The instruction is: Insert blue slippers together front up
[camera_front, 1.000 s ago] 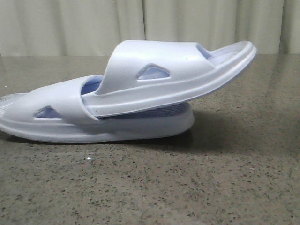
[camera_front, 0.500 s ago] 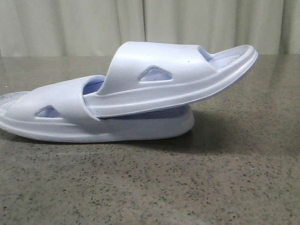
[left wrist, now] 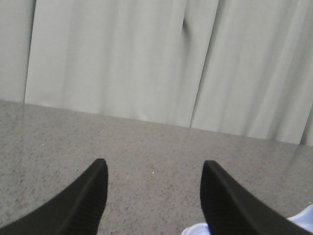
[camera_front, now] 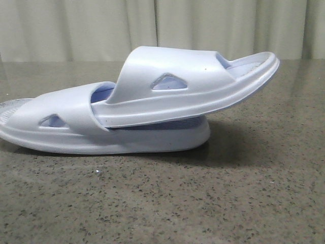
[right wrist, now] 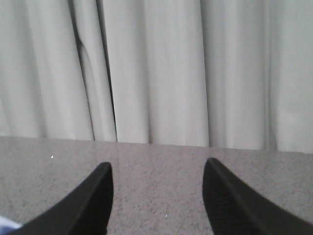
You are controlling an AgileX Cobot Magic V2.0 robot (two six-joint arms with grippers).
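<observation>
My blue slippers [camera_front: 137, 107] sit nested on the speckled grey table [camera_front: 203, 203]: the lower one lies flat, and the upper one is tucked by one end under the lower one's strap, its other end tilted up and jutting out to the right past the lower sole. Neither of my grippers shows in the front view, so both are off the pair and touching nothing. My left gripper [left wrist: 154, 196] hangs with its two black fingers spread wide apart, nothing between them, bare table under the gap; a pale corner of a slipper [left wrist: 195, 229] peeks in at the frame's edge just beside one finger [left wrist: 230, 205]. My right gripper [right wrist: 156, 198] is parted just as wide and empty too, with a small pale blue scrap at the lower edge beside one finger [right wrist: 85, 205], too little for me to tell what it is. Pale curtains [right wrist: 156, 68] hang beyond the table in both wrist views. Against a second ago, the upper slipper's raised end has settled a touch lower and its strap has crept slightly right; the lower slipper lies where it lay. No brand, label or lettering that I can read on either slipper.
</observation>
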